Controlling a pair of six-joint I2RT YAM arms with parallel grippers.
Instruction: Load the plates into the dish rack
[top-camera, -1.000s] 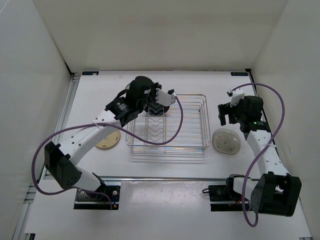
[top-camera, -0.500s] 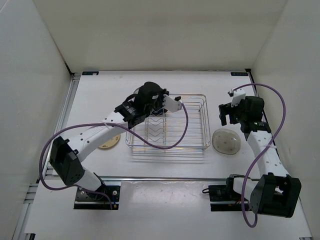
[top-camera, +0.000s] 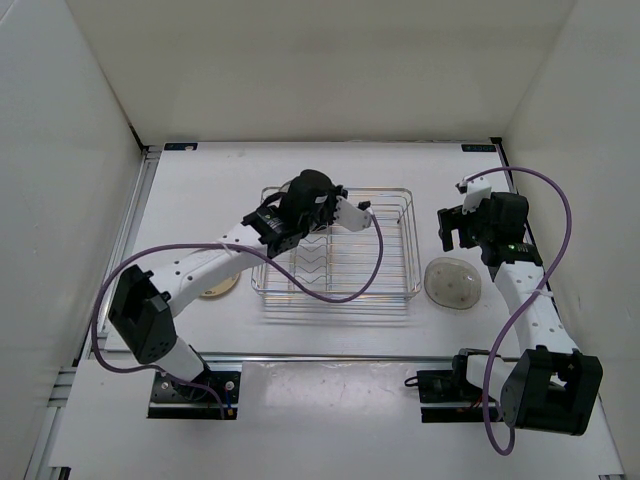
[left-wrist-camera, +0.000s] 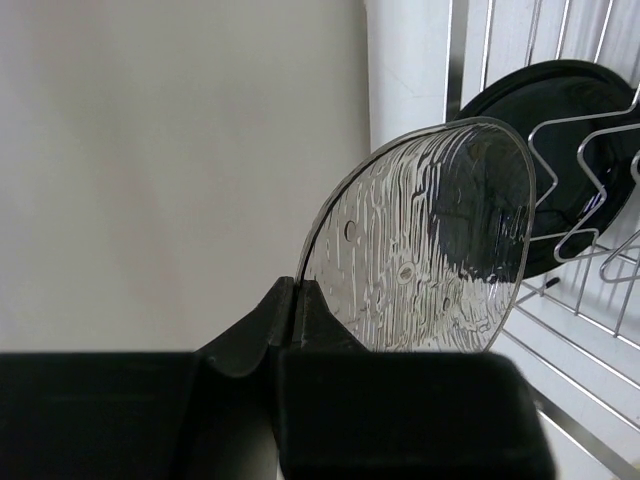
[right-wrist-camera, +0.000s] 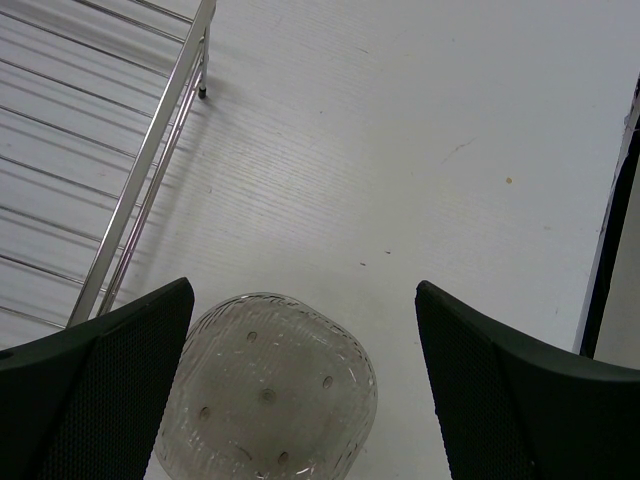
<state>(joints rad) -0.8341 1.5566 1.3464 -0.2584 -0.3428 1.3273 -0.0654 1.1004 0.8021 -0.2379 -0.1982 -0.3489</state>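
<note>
Hanging over the dish rack's (top-camera: 412, 240) far side, a clear plate (left-wrist-camera: 420, 240) is pinched by the left gripper (left-wrist-camera: 295, 298); the right gripper (right-wrist-camera: 302, 290) is spread wide

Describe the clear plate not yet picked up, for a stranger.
Find the silver wire dish rack mid-table. Flat on the table off its right side lies a clear plate, below the open right hand. Its twin is pinched in the left hand.
</note>
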